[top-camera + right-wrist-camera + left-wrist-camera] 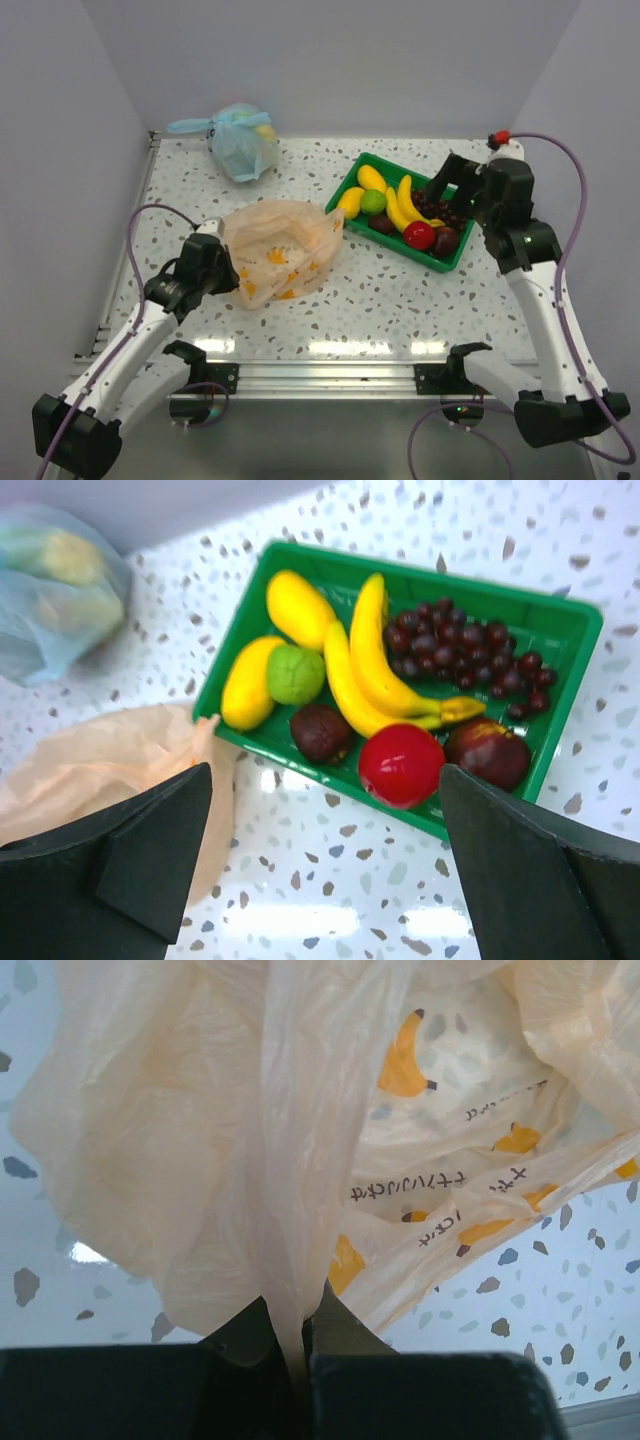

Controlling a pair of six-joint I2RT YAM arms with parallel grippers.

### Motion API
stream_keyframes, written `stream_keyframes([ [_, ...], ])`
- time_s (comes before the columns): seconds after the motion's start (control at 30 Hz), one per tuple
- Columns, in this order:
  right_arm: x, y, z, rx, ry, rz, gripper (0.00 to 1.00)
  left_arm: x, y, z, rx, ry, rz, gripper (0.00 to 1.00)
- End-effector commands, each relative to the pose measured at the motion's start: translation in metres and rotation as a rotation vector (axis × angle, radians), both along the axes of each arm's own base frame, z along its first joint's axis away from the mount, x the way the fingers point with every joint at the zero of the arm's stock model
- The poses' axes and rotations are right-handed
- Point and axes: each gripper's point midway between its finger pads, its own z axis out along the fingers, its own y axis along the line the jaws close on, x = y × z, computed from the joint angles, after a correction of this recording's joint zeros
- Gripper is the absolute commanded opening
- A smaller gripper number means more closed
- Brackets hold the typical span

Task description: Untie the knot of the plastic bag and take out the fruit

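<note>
White speckled worktop (pixel 400 290) carries the limp pale-orange plastic bag (pixel 280 250), just beside a green plastic tray (pixel 346 182) holding the toy fruit (pixel 405 205). Left wrist view — the left fingers (pixel 240 1335) pinch a bag fold. Right wrist view — the right fingers (pixel 520 850) are spread wide above the tray.

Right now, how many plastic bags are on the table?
2. The orange plastic bag lies left of the green tray, pinched in the left gripper; the light blue bag sits near the far left corner.
</note>
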Motion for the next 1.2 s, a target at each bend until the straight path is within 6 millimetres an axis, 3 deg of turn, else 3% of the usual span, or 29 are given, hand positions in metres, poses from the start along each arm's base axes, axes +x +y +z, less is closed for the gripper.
stream_keyframes([
  [0.0, -0.026, -0.014, 0.047, -0.047, -0.105, -0.013, 0.99, -0.005, 0.015, 0.021, 0.019, 0.014, 0.114, 0.02],
  [0.13, -0.057, -0.031, 0.081, -0.081, -0.218, -0.066, 0.99, -0.011, 0.039, 0.056, 0.073, -0.05, 0.205, 0.06],
  [0.27, -0.083, -0.048, 0.094, -0.124, -0.281, -0.115, 0.99, -0.024, 0.061, 0.091, 0.145, -0.075, 0.253, 0.08],
  [0.4, -0.1, -0.059, 0.095, -0.15, -0.304, -0.154, 0.99, -0.034, 0.071, 0.103, 0.158, -0.096, 0.275, 0.15],
  [0.43, -0.103, -0.061, 0.095, -0.154, -0.307, -0.158, 0.99, -0.036, 0.071, 0.102, 0.153, -0.098, 0.273, 0.25],
  [0.5, -0.11, -0.063, 0.095, -0.159, -0.321, -0.165, 0.99, -0.04, 0.067, 0.1, 0.124, -0.096, 0.262, 0.33],
  [0.63, -0.122, -0.067, 0.097, -0.175, -0.341, -0.166, 0.99, -0.047, 0.065, 0.107, 0.081, -0.126, 0.257, 0.68],
  [0.7, -0.127, -0.069, 0.099, -0.181, -0.351, -0.174, 0.99, -0.05, 0.067, 0.12, 0.067, -0.158, 0.261, 0.8],
  [0.73, -0.133, -0.072, 0.103, -0.185, -0.371, -0.18, 0.99, -0.051, 0.068, 0.125, 0.064, -0.172, 0.264, 0.91],
  [0.8, -0.138, -0.073, 0.106, -0.201, -0.392, -0.17, 0.99, -0.054, 0.072, 0.147, 0.052, -0.224, 0.271, 1.0],
  [0.93, -0.158, -0.082, 0.114, -0.216, -0.471, -0.191, 0.99, -0.063, 0.085, 0.195, 0.031, -0.352, 0.301, 1.0],
  [1.17, -0.186, -0.093, 0.117, -0.237, -0.591, -0.215, 0.99, -0.081, 0.118, 0.252, 0.015, -0.599, 0.417, 1.0],
])
